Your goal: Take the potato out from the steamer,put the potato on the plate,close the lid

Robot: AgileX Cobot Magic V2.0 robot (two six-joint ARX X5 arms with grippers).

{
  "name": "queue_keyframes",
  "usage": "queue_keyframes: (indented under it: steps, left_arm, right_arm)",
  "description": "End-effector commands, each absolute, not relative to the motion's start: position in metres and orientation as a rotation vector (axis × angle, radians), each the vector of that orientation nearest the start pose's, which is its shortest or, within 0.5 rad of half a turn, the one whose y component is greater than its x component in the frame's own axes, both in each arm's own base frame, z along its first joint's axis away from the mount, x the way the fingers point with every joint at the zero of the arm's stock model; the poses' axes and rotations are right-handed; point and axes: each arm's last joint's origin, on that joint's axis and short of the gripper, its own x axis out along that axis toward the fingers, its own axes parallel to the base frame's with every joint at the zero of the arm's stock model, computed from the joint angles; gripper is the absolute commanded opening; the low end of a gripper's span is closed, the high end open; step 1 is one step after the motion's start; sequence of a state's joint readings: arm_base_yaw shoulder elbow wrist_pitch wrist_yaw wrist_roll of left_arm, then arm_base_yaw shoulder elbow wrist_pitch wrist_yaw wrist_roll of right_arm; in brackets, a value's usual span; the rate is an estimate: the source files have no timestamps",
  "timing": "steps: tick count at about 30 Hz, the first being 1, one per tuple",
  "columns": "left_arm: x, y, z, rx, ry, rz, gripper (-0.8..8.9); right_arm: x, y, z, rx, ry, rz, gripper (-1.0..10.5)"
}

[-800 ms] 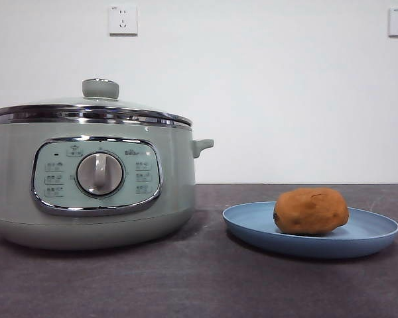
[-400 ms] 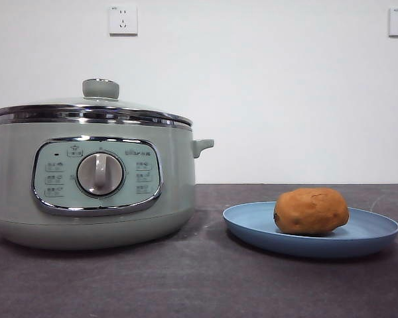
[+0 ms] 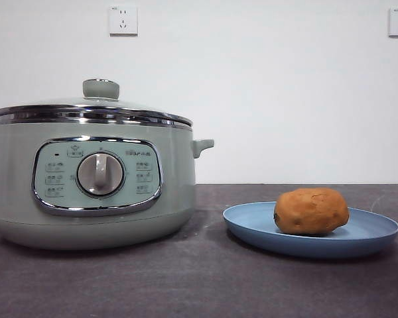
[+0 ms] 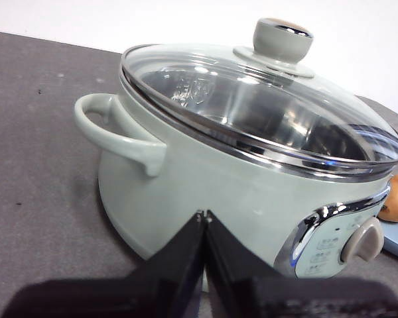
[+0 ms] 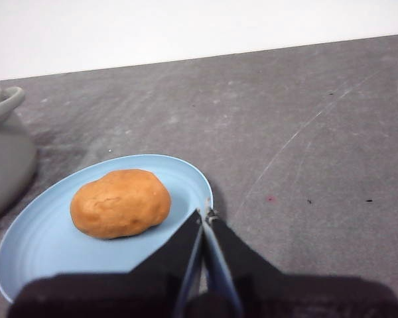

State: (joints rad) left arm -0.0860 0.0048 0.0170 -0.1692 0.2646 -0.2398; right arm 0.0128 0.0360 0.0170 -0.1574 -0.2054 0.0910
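The orange-brown potato [image 3: 311,211] lies on the light-blue plate [image 3: 371,233] at the right; it also shows in the right wrist view [image 5: 120,203] on the plate [image 5: 33,245]. The sage-green steamer [image 3: 93,179] stands at the left with the glass lid [image 3: 99,103] seated on its chrome rim. In the left wrist view the lid [image 4: 252,99] covers the steamer [image 4: 205,185]. My left gripper [image 4: 203,215] is shut and empty, held off beside the steamer's wall. My right gripper [image 5: 205,213] is shut and empty, back from the plate's rim. Neither arm shows in the front view.
The dark grey table [image 3: 199,285] runs across the front. A white wall with two sockets [image 3: 123,20] stands behind. The steamer's side handle [image 4: 116,132] juts out near my left gripper.
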Motion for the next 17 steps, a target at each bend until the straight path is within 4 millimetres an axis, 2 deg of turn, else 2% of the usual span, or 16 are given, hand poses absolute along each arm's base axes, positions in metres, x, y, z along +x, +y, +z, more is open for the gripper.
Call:
queue_keyframes:
  steps: [1,17]
  left_arm:
    - [0.0944,-0.0154,0.1487,-0.253,0.206,-0.324,-0.03]
    - [0.0944,-0.0154,0.1488,-0.253,0.206,-0.324,-0.03]
  right_arm:
    - [0.0965,0.0071,0.1473,0.137,0.201,0.204,0.0]
    - [0.0967,0.0071,0.1476,0.136,0.197,0.204,0.0]
